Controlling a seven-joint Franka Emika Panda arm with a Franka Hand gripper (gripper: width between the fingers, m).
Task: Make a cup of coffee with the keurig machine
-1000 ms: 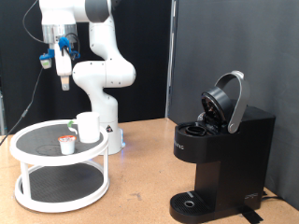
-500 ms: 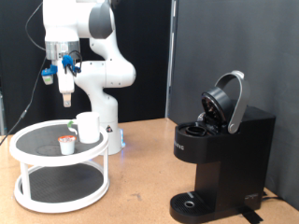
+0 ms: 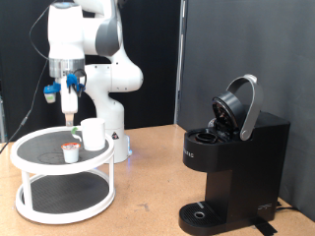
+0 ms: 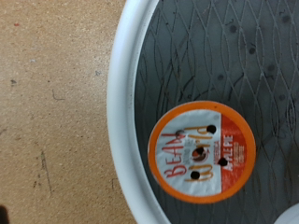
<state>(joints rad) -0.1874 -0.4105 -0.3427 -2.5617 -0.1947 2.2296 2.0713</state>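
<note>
White arm at the exterior view's left, and the gripper [image 3: 69, 115] hangs fingers-down above the round two-tier tray [image 3: 30, 144], well clear of its dark mesh top. How wide the fingers stand, I cannot tell from here; nothing shows between them. Right under it sits the pod [image 3: 70, 151], small and white with an orange-and-white top, and the wrist view looks straight down on that pod [image 4: 201, 153]: orange rim, white foil lid, just inside the tray's white rim [image 4: 121, 112]. The cup [image 3: 94, 134] stands upright on the tray just right of the pod. Well apart, at the right, the keurig machine [image 3: 231, 167] stands on the wooden table [image 3: 148, 211] with its lid tipped up and open.
</note>
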